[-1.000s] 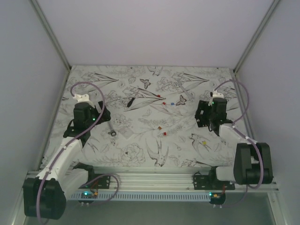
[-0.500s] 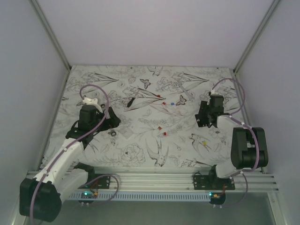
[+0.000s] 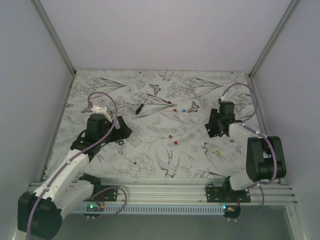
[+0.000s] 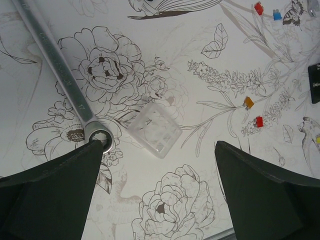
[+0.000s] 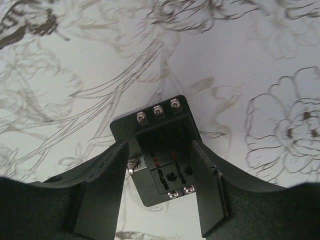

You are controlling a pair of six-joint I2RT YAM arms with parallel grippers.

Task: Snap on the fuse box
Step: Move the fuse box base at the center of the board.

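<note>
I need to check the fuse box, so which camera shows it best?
Right wrist view: the fuse box fills the centre between the fingers of the right gripper, screws clear. In the top view the gripper mostly hides it. The left wrist view shows a black sliver at its right edge, possibly it.

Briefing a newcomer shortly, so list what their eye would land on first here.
The black fuse box stands on the right, the right gripper straddling it with fingers close against its sides. On the left, the left gripper hangs wide open over a clear plastic cover beside the ring end of a wrench. Under everything lies a busy flower-and-bird printed cloth, with tiny coloured fuses scattered in the middle.
</note>
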